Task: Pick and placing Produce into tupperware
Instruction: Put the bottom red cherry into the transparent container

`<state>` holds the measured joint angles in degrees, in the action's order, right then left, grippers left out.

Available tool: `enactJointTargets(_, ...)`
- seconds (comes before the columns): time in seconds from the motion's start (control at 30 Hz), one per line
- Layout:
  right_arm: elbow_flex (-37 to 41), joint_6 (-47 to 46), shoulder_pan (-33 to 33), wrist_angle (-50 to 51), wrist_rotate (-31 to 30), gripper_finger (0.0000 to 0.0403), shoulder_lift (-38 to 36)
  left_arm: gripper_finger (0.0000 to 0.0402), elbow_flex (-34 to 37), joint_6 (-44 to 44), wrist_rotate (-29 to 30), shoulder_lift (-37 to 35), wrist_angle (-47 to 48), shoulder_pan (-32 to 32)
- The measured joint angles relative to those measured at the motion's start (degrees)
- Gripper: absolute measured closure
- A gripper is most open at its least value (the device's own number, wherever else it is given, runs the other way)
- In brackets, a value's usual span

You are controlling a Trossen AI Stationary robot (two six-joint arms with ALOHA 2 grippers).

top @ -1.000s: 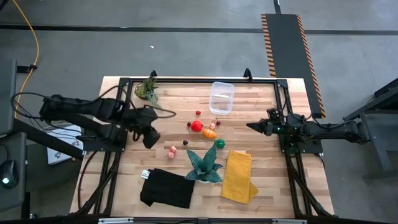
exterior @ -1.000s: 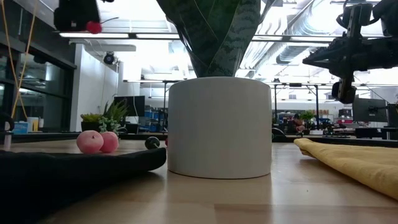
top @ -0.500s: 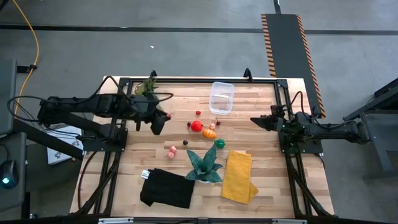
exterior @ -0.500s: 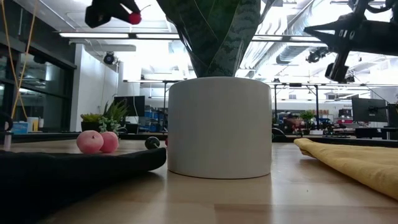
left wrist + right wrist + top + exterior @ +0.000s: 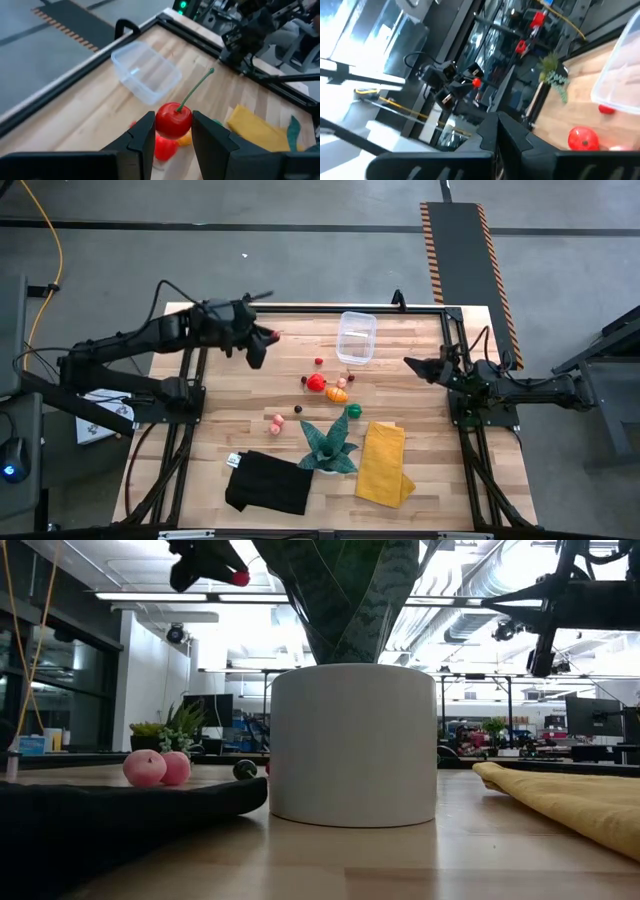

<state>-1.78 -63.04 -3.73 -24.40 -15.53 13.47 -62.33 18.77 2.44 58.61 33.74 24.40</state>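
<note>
- The left gripper (image 5: 172, 131) hangs in the air well to the left of the tub (image 5: 356, 338), its fingers pinching a red toy cherry (image 5: 173, 120) across the round body; the thin green stem sticks out free.
- The cherry looks light, hard and smooth, so I'd judge it could roll or squirt out of a loose pinch; taking it by the body beats taking it by the stem.
- The tub sits empty near the table's far edge (image 5: 300, 307), with bare wood between it and the cherry.
- The remaining produce (image 5: 318, 382) lies just on the near side of the tub.
- The right gripper (image 5: 410, 364) waits right of the tub, clenched on nothing.
</note>
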Motion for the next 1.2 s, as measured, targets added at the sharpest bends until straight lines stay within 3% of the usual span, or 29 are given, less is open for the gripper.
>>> enactJointTargets(0.5, 0.00, 0.06, 0.00, -0.27, -7.14, 0.0403, 0.07, 0.0295, 0.03, -10.45, -19.04, 0.35, -7.07, 16.41)
enactJointTargets(0.83, 0.00, 2.02, 0.00, -0.27, -10.00, 0.0403, 0.09, 0.0295, 0.03, -12.99, -33.51, 4.37, -11.70, 23.70)
enactJointTargets(1.2, 0.00, 2.52, 0.00, -0.29, -10.97, 0.0403, 0.09, 0.0295, 0.04, -13.07, -36.53, 11.82, -18.28, 23.59)
